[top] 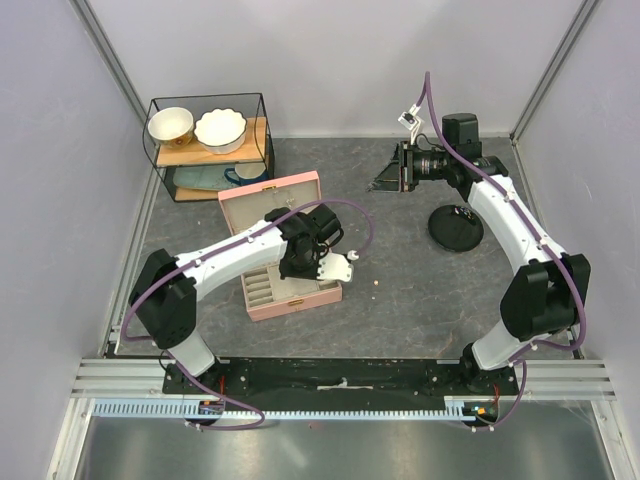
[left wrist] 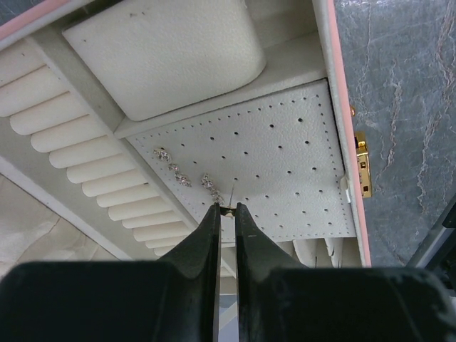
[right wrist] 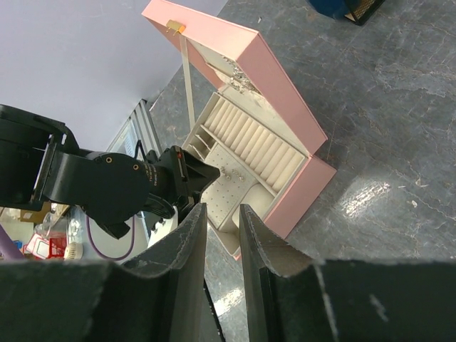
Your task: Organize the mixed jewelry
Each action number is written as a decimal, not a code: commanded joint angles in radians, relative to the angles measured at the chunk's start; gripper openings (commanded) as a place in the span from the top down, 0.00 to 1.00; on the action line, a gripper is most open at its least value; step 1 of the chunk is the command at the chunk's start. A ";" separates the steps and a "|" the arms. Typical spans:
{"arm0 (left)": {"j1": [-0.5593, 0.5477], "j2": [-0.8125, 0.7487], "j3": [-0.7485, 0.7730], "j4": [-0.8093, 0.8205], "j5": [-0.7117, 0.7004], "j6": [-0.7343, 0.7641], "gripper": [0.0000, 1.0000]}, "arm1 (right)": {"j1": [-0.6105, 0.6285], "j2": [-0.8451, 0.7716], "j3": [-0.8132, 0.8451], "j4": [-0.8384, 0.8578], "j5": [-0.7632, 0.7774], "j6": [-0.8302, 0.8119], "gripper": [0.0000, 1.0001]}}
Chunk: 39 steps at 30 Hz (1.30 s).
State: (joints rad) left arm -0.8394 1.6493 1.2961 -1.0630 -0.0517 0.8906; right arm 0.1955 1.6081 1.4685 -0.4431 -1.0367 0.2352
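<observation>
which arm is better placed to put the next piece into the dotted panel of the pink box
Left. The left gripper sits at the dotted panel, apparently pinching a tiny gold piece. The right gripper hangs open, well away from the pink box.

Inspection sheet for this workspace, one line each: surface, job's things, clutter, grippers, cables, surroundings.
Surface: grey marbled tabletop, no spill seen.
Job's things: sparkly little pieces seated on the white perforated pad of the open pink rectangular jewelry box; tiny pale bead loose on the table, right of the box.
Clutter: black round disc stand; black wire shelf holding two white bowls.
Grippers: left gripper shut on a tiny gold piece over the pad; right gripper open, empty, away from the box.
Cables: purple cables loop off both arms.
Surroundings: pale walls, metal frame rails, some clutter beyond.
</observation>
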 commanded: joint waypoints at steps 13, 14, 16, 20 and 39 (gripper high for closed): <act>-0.026 -0.022 0.022 0.006 -0.007 0.001 0.98 | 0.002 -0.040 -0.002 0.018 -0.011 -0.020 0.68; -0.027 -0.023 0.026 0.006 -0.007 -0.002 0.98 | 0.002 -0.040 -0.002 0.018 -0.011 -0.022 0.68; -0.029 -0.019 0.031 0.008 -0.007 -0.004 0.98 | 0.002 -0.042 -0.004 0.018 -0.011 -0.022 0.68; -0.036 -0.008 0.040 0.006 -0.008 -0.002 0.99 | 0.002 -0.043 -0.002 0.018 -0.010 -0.022 0.68; -0.043 0.040 0.091 -0.008 -0.031 0.008 0.98 | 0.002 -0.066 -0.010 0.012 0.036 -0.046 0.68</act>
State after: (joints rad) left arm -0.8730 1.6894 1.3449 -1.0637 -0.0551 0.8906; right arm 0.1955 1.5974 1.4635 -0.4431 -1.0225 0.2276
